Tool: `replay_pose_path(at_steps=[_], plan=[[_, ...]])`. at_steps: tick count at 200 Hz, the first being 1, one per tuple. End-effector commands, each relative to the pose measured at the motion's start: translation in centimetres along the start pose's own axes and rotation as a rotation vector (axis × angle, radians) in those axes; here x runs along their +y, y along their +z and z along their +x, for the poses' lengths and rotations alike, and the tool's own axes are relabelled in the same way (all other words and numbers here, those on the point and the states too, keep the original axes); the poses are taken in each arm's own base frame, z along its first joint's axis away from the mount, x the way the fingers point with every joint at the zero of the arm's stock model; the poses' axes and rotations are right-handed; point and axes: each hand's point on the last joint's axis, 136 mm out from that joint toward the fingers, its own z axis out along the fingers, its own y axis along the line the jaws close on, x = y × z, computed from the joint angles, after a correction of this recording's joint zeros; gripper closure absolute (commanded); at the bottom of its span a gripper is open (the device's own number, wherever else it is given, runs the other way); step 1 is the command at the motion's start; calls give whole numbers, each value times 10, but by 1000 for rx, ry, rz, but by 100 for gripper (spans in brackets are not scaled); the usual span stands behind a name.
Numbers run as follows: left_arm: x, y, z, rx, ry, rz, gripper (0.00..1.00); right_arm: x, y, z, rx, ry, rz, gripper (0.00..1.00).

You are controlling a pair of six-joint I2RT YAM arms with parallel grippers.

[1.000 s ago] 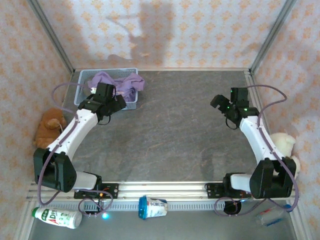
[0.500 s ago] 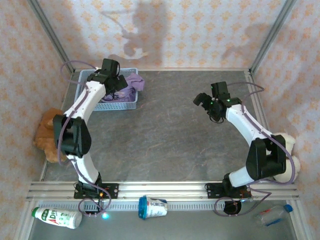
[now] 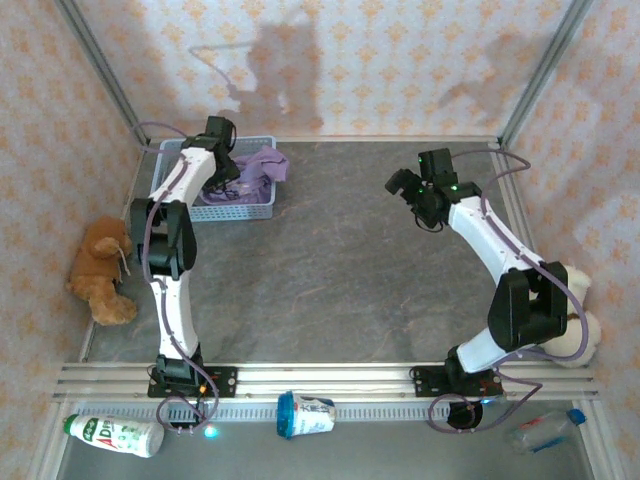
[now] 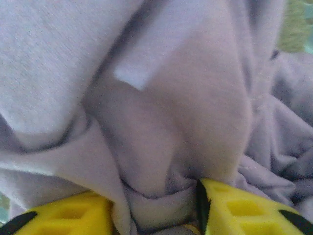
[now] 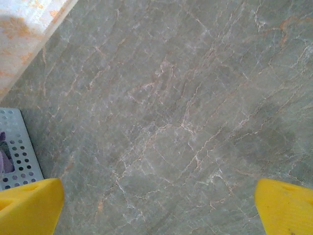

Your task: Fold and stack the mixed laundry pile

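Observation:
The mixed laundry pile (image 3: pixel 262 165) shows as lavender cloth heaped in the light blue basket (image 3: pixel 240 209) at the table's back left, one edge hanging over the right rim. My left gripper (image 3: pixel 221 172) reaches down into the basket. In the left wrist view a bunched fold of the lavender T-shirt (image 4: pixel 161 122) lies between the closing yellow fingers (image 4: pixel 239 208) of that gripper (image 4: pixel 156 208). My right gripper (image 3: pixel 404 189) hovers open over bare table at the back right, its fingertips (image 5: pixel 281 205) wide apart with nothing between them.
A brown plush toy (image 3: pixel 98 265) lies at the left edge and a cream one (image 3: pixel 572 295) at the right edge. A corner of the basket (image 5: pixel 14 147) shows in the right wrist view. A bottle (image 3: pixel 115 435), a cup (image 3: pixel 305 415) and a plastic bottle (image 3: pixel 540 432) lie before the rail.
My left arm has stretched from in front of the basket into it, and its jaws are closing on the lavender cloth. The right gripper has moved back and slightly left, still open.

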Motion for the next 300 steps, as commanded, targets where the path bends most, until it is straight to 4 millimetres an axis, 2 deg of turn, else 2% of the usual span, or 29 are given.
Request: replay_pose_path(at_steps=[1, 9, 24, 45, 77, 102, 120, 130, 139, 152, 154, 156, 164, 187, 190, 213, 222, 225, 230, 232, 234, 241, 249, 275, 300], plan=[[-9, -10, -3, 15, -1, 37, 85, 6, -22, -16, -70, 12, 16, 1], [-12, -14, -8, 7, 1, 52, 100, 7, -28, -19, -81, 2, 22, 1], [-18, -29, -18, -10, 6, 81, 100, 11, -36, -26, -96, -27, 31, 1], [-30, -62, -35, -53, -11, 168, 100, 14, -43, -34, -105, -68, 57, 1], [-58, -139, -63, -126, -32, 389, 100, 11, -46, -45, -126, -74, 92, 1], [-88, -213, -68, -172, -14, 585, 100, 7, -51, -53, -118, -83, 102, 1], [-114, -269, -55, -206, 43, 711, 100, -8, -55, -63, -135, -57, 142, 1], [-130, -298, -42, -220, 79, 780, 100, -21, -54, -69, -134, -21, 173, 1], [-144, -319, -29, -225, 99, 840, 100, -31, -54, -71, -119, 6, 193, 1], [-167, -336, -6, -204, 125, 905, 100, -41, -53, -74, -103, 15, 209, 1], [-166, -350, -3, -218, 127, 929, 100, -42, -53, -74, -102, 15, 211, 1], [-168, -356, -1, -221, 130, 943, 100, -43, -54, -75, -102, 15, 213, 1], [-179, -369, 14, -211, 150, 979, 100, -47, -54, -76, -101, 11, 221, 1], [-216, -389, 64, -173, 225, 1055, 100, -63, -57, -79, -101, 19, 261, 1], [-227, -377, 74, -150, 241, 1044, 100, -64, -57, -80, -101, 23, 264, 1], [-269, -355, 129, -31, 294, 1057, 100, -81, -57, -84, -83, 64, 292, 1], [-283, -337, 149, 17, 308, 1039, 100, -88, -59, -85, -80, 76, 305, 1], [-286, -329, 153, 32, 310, 1025, 92, -91, -59, -85, -78, 78, 309, 1], [-290, -316, 160, 55, 309, 994, 70, -94, -60, -85, -76, 80, 318, 1], [-290, -311, 161, 63, 307, 980, 57, -96, -61, -86, -76, 81, 321, 1], [-290, -305, 163, 68, 303, 961, 48, -97, -61, -85, -73, 80, 326, 1], [-289, -286, 167, 86, 298, 895, 27, -102, -62, -84, -68, 76, 340, 1], [-287, -268, 171, 89, 307, 835, 15, -106, -64, -83, -63, 58, 359, 1], [-274, -233, 176, 76, 332, 715, 12, -115, -70, -72, -41, -4, 382, 1], [-261, -200, 183, 97, 318, 653, 12, -103, -61, -45, 41, -37, 254, 3]])
